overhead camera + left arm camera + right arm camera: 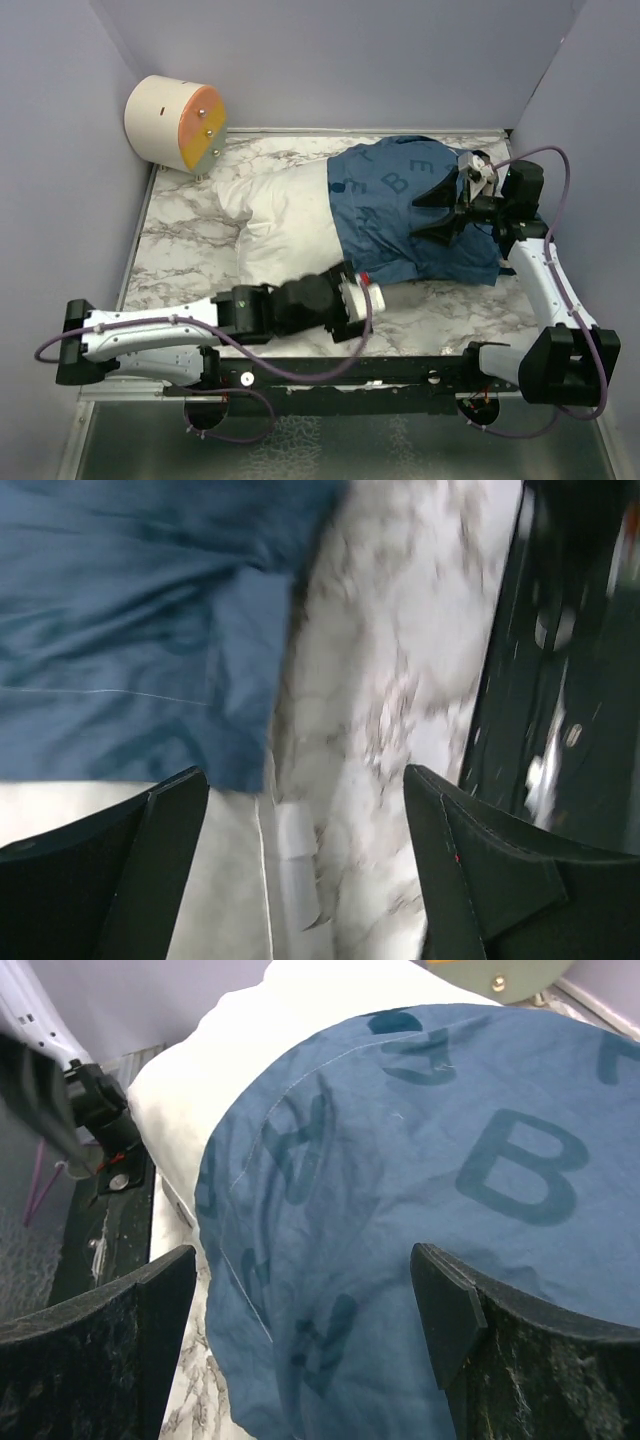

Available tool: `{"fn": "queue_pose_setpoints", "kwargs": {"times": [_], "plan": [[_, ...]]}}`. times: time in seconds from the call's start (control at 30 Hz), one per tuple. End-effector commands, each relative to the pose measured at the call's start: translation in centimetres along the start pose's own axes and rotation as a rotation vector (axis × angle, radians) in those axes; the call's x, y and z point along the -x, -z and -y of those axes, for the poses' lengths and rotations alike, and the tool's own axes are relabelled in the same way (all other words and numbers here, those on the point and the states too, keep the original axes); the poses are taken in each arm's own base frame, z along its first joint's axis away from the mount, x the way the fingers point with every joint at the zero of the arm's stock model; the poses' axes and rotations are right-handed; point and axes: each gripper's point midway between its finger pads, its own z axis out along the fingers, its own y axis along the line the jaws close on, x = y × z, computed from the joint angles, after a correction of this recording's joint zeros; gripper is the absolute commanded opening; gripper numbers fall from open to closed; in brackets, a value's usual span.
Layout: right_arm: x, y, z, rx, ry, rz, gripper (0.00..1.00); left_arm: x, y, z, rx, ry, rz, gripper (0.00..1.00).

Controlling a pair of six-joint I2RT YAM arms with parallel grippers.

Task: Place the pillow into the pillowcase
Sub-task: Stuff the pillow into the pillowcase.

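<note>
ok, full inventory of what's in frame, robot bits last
pillow: 1, white, mid-table, right part inside the case, left part sticking out
pillowcase: 1, blue with darker letters, right half of table, over the pillow
cylinder: 1, cream with orange face, far left corner
table: 1, white-grey marble pattern
left claw: 1, black, open, at the case's near edge
right claw: 1, black, open, over the case's right part

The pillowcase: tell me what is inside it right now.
The pillowcase holds one end of the white pillow; the rest sticks out of its open end toward the left. How far the pillow reaches inside cannot be seen, since the blue fabric covers it.
</note>
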Motion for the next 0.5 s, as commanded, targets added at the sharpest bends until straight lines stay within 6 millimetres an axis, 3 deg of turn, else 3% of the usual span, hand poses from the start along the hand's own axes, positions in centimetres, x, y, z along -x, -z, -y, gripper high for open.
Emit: {"fn": "queue_pose_setpoints", "kwargs": {"times": [0.0, 0.2, 0.47], "plan": [[0.3, 0.7, -0.1, 0.019, -0.005, 0.021, 0.88, -2.7, 0.0, -1.3, 0.208, -0.612, -0.048, 0.83], [-0.2, 0.7, 0.4, 0.015, -0.027, 0.016, 0.88, -5.5, -0.1, -4.1, 0.347, -0.897, -0.180, 0.85], [-0.7, 0.6, 0.8, 0.015, -0.053, 0.009, 0.88, -8.4, -2.8, -3.4, 0.311, -1.069, -0.249, 0.88]]}}
